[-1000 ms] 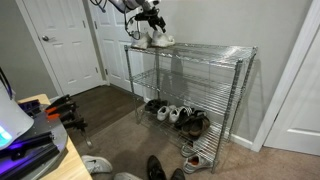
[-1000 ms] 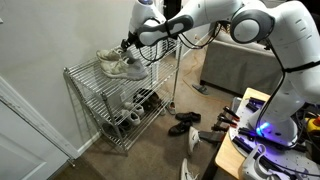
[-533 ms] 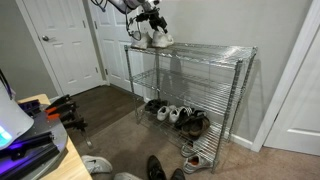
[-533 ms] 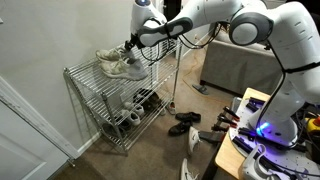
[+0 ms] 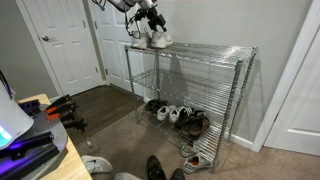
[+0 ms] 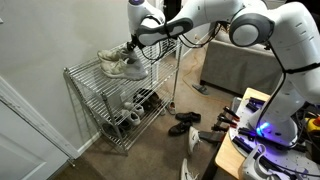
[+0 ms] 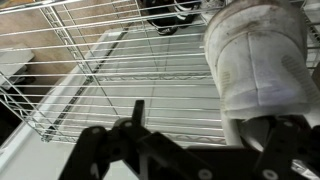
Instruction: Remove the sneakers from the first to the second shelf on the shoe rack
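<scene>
Chrome wire shoe rack against the wall, with a pale pair of sneakers on the top shelf, at the end right under the gripper. One white sneaker of that pair large on the right of the wrist view. Jaws spread wide there: one finger standing free, shelf wire showing between it and the shoe; the other lost behind the heel, so contact on that side impossible to confirm. Nothing gripped yet, by the look of it.

Judged to be the grasp stage, with the carry down to the second shelf not yet begun. To do it well:

- Shift sideways until the heel collar sits between both fingers.
- Close on the stiff heel, not on the soft tongue or laces.
- Lift only enough to free the sole from the wire, and draw straight out past the front rail.
- Lower, then slide in level onto the tier below.
- Keep the wrist off the corner post and the top rail; probably a tight gap between tiers.
- Mind the partner sneaker alongside, likely easy to nudge off the edge.
- Leave the other shoes on the lowest shelf alone.
- Then back up for the second of the pair.
</scene>
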You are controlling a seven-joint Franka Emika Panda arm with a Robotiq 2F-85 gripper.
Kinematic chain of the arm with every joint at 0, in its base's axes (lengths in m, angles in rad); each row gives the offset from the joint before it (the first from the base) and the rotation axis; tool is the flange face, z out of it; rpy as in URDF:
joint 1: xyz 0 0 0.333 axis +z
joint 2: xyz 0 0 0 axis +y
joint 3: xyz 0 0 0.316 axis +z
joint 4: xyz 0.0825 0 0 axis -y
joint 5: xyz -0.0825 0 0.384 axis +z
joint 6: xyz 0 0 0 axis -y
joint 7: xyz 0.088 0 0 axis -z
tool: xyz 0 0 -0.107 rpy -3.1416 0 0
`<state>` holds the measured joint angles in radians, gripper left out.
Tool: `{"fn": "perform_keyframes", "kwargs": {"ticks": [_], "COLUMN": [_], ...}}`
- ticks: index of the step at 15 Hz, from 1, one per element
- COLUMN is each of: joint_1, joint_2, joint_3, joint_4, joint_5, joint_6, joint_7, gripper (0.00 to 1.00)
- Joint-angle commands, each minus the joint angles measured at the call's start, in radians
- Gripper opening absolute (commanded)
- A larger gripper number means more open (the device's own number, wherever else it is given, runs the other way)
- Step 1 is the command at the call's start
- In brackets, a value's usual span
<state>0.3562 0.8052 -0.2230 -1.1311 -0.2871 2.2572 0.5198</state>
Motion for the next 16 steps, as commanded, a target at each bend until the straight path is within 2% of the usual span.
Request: {"fn": "perform_keyframes", "kwargs": {"ticks": [1,16], "joint_1": [0.015,0.013], "joint_2": [-0.022,-0.012], "joint_3": [-0.002,0.004], "joint_4": [-0.008,0.057], "joint_5": [-0.054,-0.142], "joint_6": [-0.093,-0.339], "joint_7": [0.013,0.008], "gripper": [1.00,1.00]}}
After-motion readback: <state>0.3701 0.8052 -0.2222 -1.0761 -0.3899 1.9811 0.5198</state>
